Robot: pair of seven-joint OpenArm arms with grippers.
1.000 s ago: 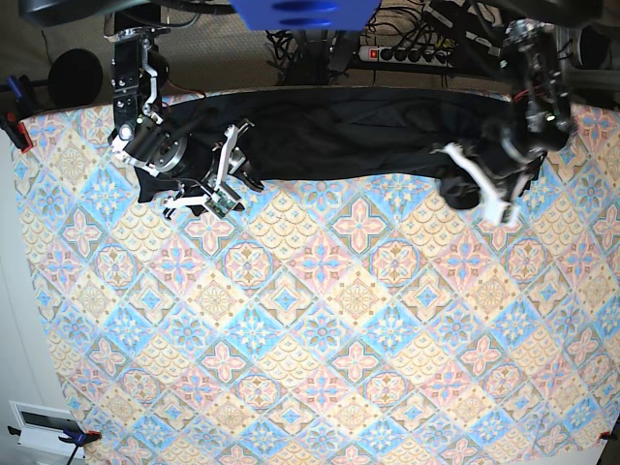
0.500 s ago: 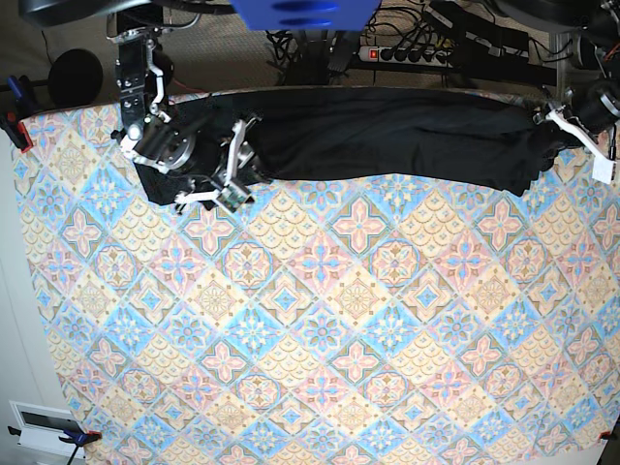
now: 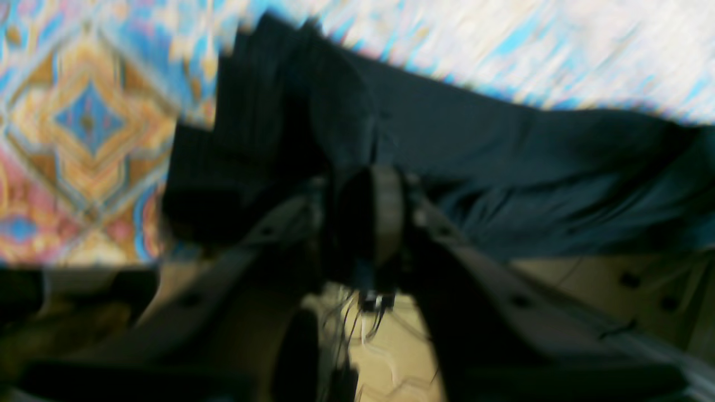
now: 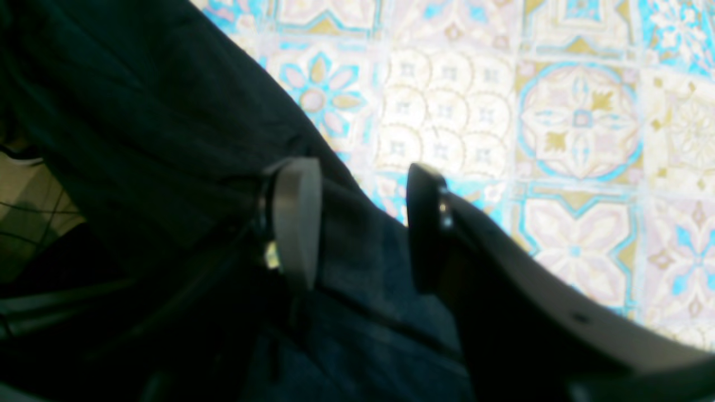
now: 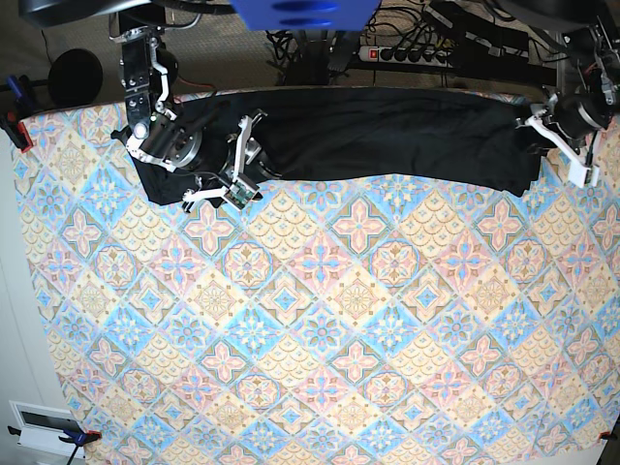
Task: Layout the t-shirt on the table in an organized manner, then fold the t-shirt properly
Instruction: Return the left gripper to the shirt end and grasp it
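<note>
T-shirt [image 5: 387, 131] stretched as long black band along far edge of counter [image 5: 339, 339].

Right claw [image 4: 357, 223] open, jaws astride shirt's near edge; patterned cloth bare just beyond dark finger.

Left claw [image 5: 562, 145] at shirt's opposite end, by counter corner; wrist view blurred, cannot tell if open or gripping.

Wide free counter nearward of both claws.

A plain black t-shirt [image 5: 387, 131], free of any print, stretches across a table [image 5: 320, 329] covered in pastel floral diamond tiles of blue, pink, yellow and cream. Between the right gripper [image 4: 357, 223] jaws, one pad grey and one black, the fabric shows a dark bluish sheen.
</note>
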